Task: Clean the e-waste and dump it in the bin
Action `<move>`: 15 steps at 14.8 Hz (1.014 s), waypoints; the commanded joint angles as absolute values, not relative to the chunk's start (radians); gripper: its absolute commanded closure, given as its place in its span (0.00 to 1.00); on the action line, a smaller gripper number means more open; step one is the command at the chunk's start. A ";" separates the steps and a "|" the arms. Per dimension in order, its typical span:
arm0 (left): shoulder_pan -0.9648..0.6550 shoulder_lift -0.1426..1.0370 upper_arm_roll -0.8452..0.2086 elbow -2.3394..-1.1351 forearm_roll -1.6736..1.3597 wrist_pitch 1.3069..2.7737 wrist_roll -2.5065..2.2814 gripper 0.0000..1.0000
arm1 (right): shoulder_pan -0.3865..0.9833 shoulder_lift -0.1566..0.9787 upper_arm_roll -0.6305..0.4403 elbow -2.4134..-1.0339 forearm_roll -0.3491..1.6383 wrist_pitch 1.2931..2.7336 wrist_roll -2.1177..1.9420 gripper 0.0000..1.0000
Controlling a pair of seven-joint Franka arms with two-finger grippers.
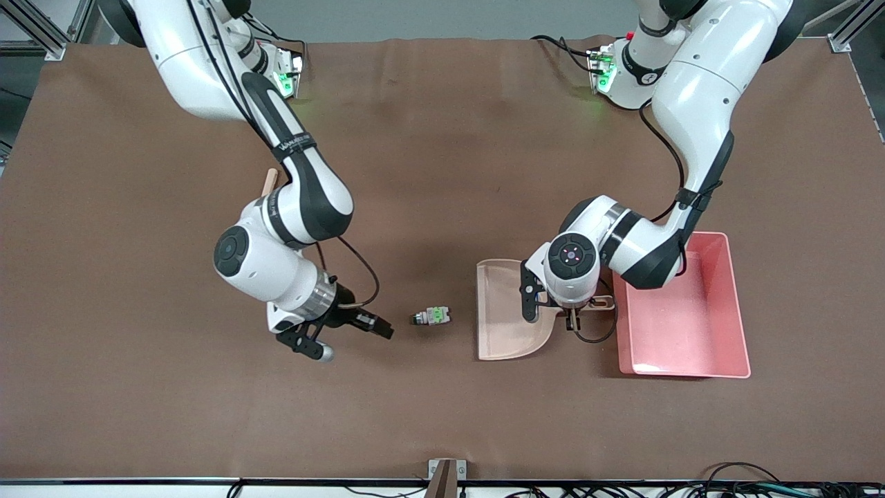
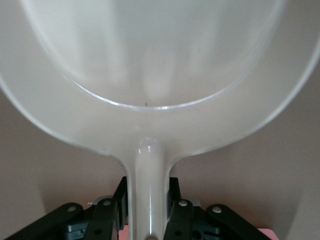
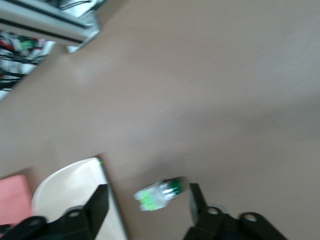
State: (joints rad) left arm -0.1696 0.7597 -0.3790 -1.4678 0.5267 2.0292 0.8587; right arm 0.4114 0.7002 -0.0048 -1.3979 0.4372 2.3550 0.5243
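Right claw [image 1: 377,326], fingers spread wide in the wrist view and holding nothing, is well above the counter [image 1: 442,138] just beside the e-waste [image 1: 430,316], a white/green block lying betw. claw and dustpan [image 1: 499,311]. Left claw [image 1: 577,311] grips the dustpan handle; bin [image 1: 733,304] sits alongside. Step, prob.: getting the block into the pan. Next: nudge it twd. the pan's open edge w/o flicking it aside.

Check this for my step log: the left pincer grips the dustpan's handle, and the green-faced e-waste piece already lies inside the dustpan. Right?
Not quite. The left pincer does grip the dustpan by its handle, but the green-faced e-waste piece lies on the table, beside the dustpan's open edge toward the right arm's end. The front view shows it.
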 commanded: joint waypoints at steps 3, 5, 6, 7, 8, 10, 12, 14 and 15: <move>-0.193 0.746 -0.380 -1.468 0.549 2.000 0.862 0.63 | 0.318 0.655 0.009 -1.417 0.260 2.215 0.509 0.00; -0.192 0.746 -0.380 -1.470 0.552 2.000 0.865 0.63 | 0.290 0.660 0.009 -1.417 0.195 2.217 0.442 0.00; -0.192 0.746 -0.382 -1.468 0.557 2.000 0.865 0.64 | 0.272 0.661 0.009 -1.417 0.183 2.217 0.402 0.00; -0.192 0.746 -0.382 -1.468 0.566 2.000 0.867 0.65 | 0.253 0.661 0.009 -1.417 0.180 2.214 0.379 0.00; -0.192 0.746 -0.382 -1.468 0.571 2.000 0.873 0.65 | 0.232 0.661 0.009 -1.417 0.179 2.204 0.359 0.00; -0.192 0.752 -0.382 -1.468 0.571 2.003 0.882 0.71 | 0.207 0.657 0.008 -1.417 0.160 2.110 0.333 0.00; -0.192 0.755 -0.382 -1.468 0.584 2.009 0.890 0.76 | 0.212 0.646 0.008 -1.446 0.031 2.047 0.330 0.00; -0.189 0.755 -0.380 -1.467 0.588 2.013 0.911 0.78 | 0.203 0.601 0.009 -1.495 -0.006 2.052 0.327 0.00; -0.186 0.755 -0.380 -1.466 0.588 2.014 0.920 0.78 | 0.201 0.600 0.009 -1.502 -0.006 2.052 0.327 0.00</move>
State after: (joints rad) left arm -0.1904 0.7602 -0.3790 -1.4681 0.5657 2.0191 0.8936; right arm 0.2122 0.6701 -0.0054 -1.4172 0.0291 2.0502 0.3299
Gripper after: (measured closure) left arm 0.674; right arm 0.000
